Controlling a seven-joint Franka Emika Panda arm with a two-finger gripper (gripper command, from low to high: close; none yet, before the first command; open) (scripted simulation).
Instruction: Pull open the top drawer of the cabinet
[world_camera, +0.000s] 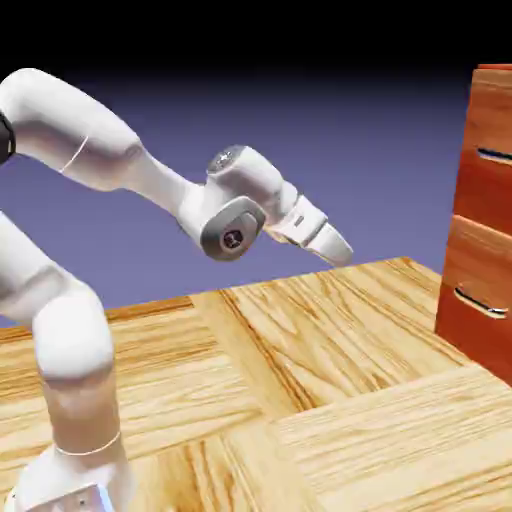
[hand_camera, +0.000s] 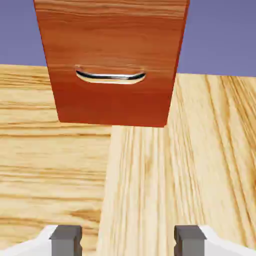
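1. Exterior view: the cabinet is standing at the exterior view's right, partly running out of the picture. The top drawer is sitting in its upper part, its front lying level with the one below, so it is looking shut. Its slim silver handle is showing near the picture's edge.

2. The gripper is hanging above the wood floor, well apart from the cabinet and touching nothing. It is pointing to the right and downward, its tips lying lower than the top handle.

3. The step in hand, by my judgement, is the approach; neither grasping nor pulling is happening.

4. Hand view: the two fingertips are standing wide apart with only floor showing between them, so the gripper is open and holding nothing.

5. The lower drawer's handle is showing ahead, close above the cabinet's foot. The top drawer's handle is not appearing here, so the hand is aiming too low for the target.

6. The next move is calling for raising and levelling the hand, then bringing it toward the top handle with the fingers passing above and below the bar. Closing and drawing straight back would follow. Choosing the matching lower handle is the likeliest mistake.
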